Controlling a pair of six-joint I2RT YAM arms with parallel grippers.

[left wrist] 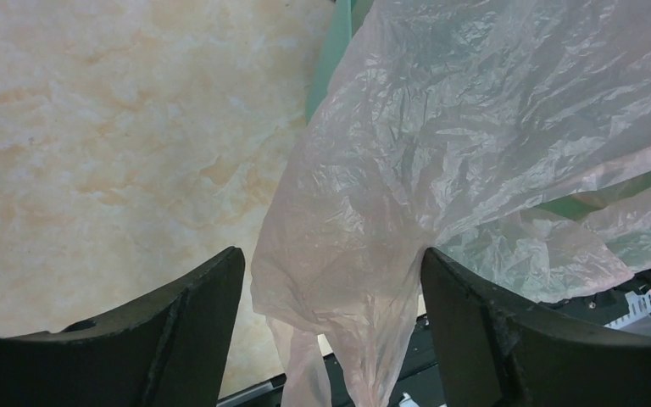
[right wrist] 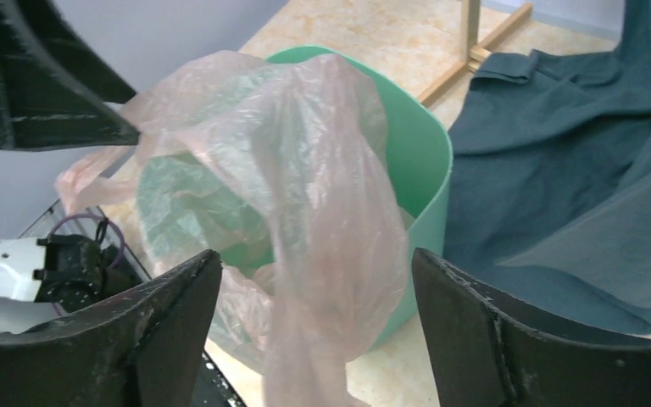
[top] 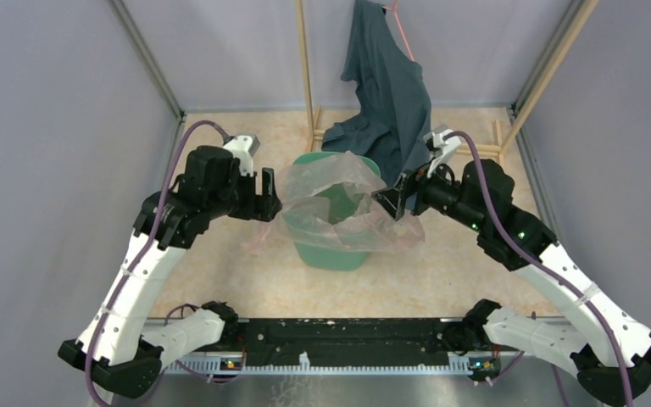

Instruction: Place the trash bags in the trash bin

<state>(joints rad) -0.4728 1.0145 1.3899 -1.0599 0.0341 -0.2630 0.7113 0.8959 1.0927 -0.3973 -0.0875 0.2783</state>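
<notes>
The mint-green trash bin (top: 332, 252) stands mid-floor between my arms. The pale pink translucent trash bag (top: 336, 197) is draped loosely over its rim, part sagging inside and part hanging down the outside. My left gripper (top: 269, 196) is at the bin's left rim and my right gripper (top: 392, 200) at its right rim. In the left wrist view the left gripper (left wrist: 332, 254) is open with bag film (left wrist: 407, 170) hanging between its fingers, beside the bin's wall (left wrist: 332, 59). In the right wrist view the right gripper (right wrist: 315, 253) is open around a hanging fold of the bag (right wrist: 322, 220), in front of the bin (right wrist: 424, 161).
A dark teal-grey cloth garment (top: 390, 93) hangs from a wooden rack (top: 305, 68) behind the bin and reaches down to the floor; it also shows in the right wrist view (right wrist: 576, 170). Grey walls enclose the marbled floor (top: 220, 263). A black rail (top: 347, 339) runs along the near edge.
</notes>
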